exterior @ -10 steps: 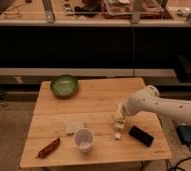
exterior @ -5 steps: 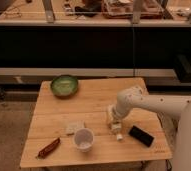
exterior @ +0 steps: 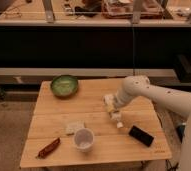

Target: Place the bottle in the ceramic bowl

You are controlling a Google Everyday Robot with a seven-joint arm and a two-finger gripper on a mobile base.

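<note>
The small white bottle (exterior: 117, 119) hangs in my gripper (exterior: 111, 106) just above the wooden table (exterior: 96, 105), right of the middle. The gripper is shut on the bottle's upper end, and the white arm reaches in from the right. The green ceramic bowl (exterior: 64, 85) stands at the table's back left corner, well to the left of the gripper, and looks empty.
A white cup (exterior: 84, 139) stands near the front middle, with a small white block (exterior: 74, 127) just behind it. A black flat device (exterior: 140, 135) lies front right of the bottle. A reddish-brown packet (exterior: 48, 147) lies at the front left. Dark shelving runs behind the table.
The arm has swung left and slightly back. The bottle has come up off the table a little and moved with the gripper toward the table's middle.
</note>
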